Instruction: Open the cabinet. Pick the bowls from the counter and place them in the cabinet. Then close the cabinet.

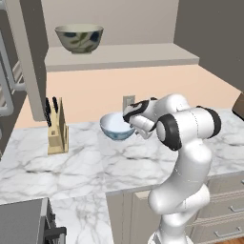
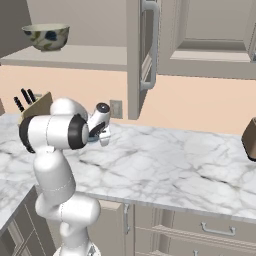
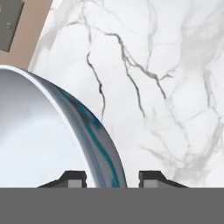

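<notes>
Two bowls — the olive-beige bowl [image 1: 79, 38] sits inside the open cabinet [image 1: 121, 56]; the pale blue-white bowl [image 1: 116, 126] rests on the counter [image 1: 86, 164], its rim between the gripper [image 3: 112, 177] fingers — grip uncertain.

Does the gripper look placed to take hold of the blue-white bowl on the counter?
Probably yes: the gripper straddles the blue-white bowl's rim, one fingertip inside and one outside, with the rim wall between them.

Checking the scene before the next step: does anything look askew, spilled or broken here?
Nothing stands out. The olive-beige bowl sits upright on the open cabinet's shelf; the blue-white bowl stands upright on the counter, its rim between the end effector tips. The knife block stands straight.
</notes>
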You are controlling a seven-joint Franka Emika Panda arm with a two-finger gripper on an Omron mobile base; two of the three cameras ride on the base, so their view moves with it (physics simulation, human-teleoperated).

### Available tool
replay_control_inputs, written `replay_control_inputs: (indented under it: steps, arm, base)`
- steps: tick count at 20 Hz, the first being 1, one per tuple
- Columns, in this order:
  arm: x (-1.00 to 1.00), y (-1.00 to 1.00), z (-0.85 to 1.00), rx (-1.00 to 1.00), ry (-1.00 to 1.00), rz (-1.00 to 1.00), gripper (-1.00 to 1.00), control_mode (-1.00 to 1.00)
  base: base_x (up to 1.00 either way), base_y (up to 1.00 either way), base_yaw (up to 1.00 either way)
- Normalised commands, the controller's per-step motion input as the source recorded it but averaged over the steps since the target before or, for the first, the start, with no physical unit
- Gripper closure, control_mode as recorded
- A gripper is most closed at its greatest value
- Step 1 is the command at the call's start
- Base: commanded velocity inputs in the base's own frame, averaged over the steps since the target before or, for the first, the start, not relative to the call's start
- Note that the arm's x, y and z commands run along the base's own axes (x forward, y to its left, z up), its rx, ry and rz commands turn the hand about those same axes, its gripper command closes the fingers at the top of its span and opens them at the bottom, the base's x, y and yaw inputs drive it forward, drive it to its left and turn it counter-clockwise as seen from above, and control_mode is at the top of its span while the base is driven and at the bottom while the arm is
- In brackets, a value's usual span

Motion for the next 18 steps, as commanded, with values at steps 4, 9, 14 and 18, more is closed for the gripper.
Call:
replay_control_inputs:
  steps: [4,9,14,18]
  arm:
    - [-0.12,0.2,-0.27,0.0,0.0,0.0,1.0,-1.0]
    - [-0.67,0.01,-0.01,0.0,0.0,-0.05,1.0,-1.0]
    - [-0.73,-0.16,0.26,0.01,0.0,-0.05,1.0,-1.0]
    - [-0.72,-0.14,0.51,0.0,-0.02,-0.02,1.0,-1.0]
  base:
    - [0.0,0.0,0.0]
    - [0.0,0.0,0.0]
    - [0.0,0.0,0.0]
    - [0.0,0.0,0.0]
